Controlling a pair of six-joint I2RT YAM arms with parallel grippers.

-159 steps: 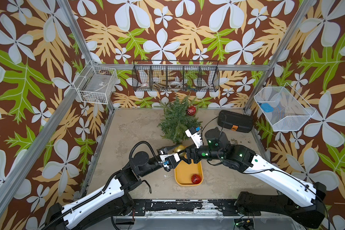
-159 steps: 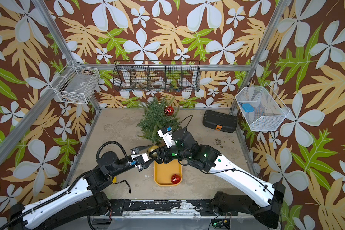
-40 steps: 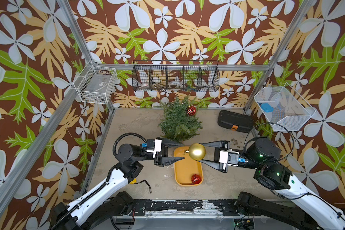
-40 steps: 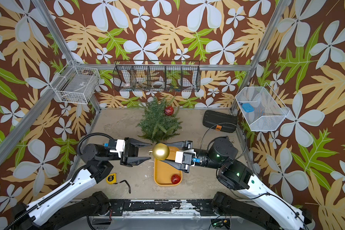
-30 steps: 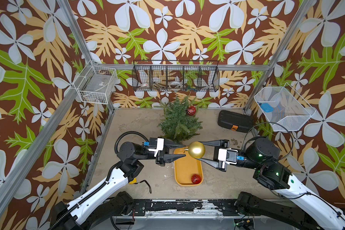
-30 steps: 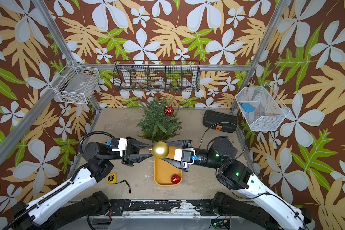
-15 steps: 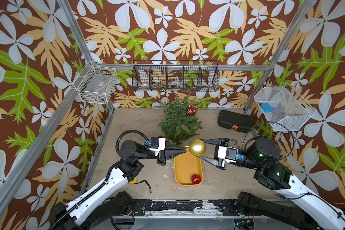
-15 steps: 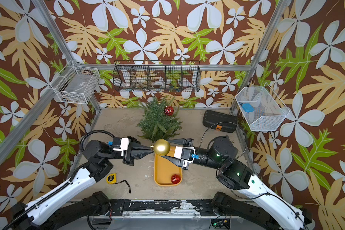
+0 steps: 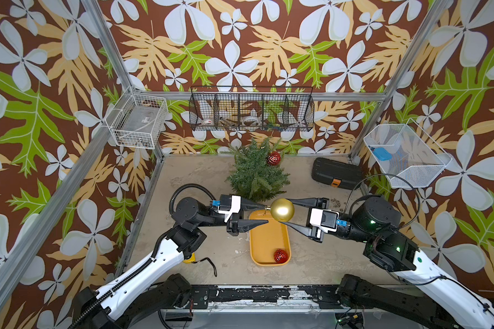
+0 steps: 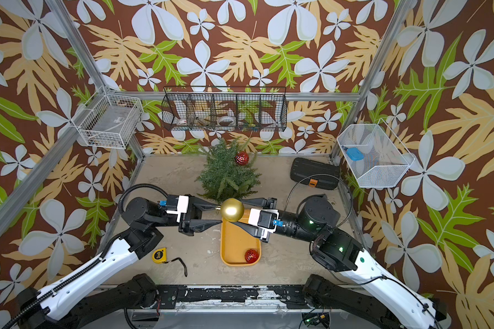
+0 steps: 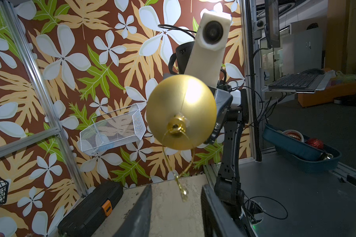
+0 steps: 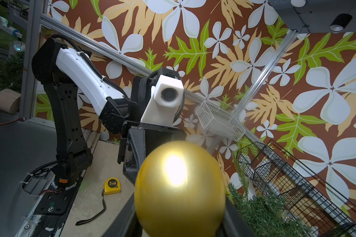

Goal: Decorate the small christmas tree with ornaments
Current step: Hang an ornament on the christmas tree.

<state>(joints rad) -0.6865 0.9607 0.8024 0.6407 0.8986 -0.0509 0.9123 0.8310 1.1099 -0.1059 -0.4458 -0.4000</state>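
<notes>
Top views: in both top views the right gripper is clamped across the gold ornament and holds it in the air over the far end of the yellow tray, just in front of the small christmas tree, which stands upright at the back of the table. The ornament's cap faces the left gripper, whose jaws stand apart and grip nothing. We note a red ornament hanging near the treetop and a second red ornament lying in the near end of the tray. A yellow tape measure lies on the table beside the left arm. Left wrist: the gold ornament sits centre frame with its cap toward us. Its thin loop dangles between the two dark fingers and is not pinched. Right wrist: the gold ornament sits close to the lens with a dark finger pressed on each side. Tree branches are just beside it, and the tape measure lies on the table beyond.
</notes>
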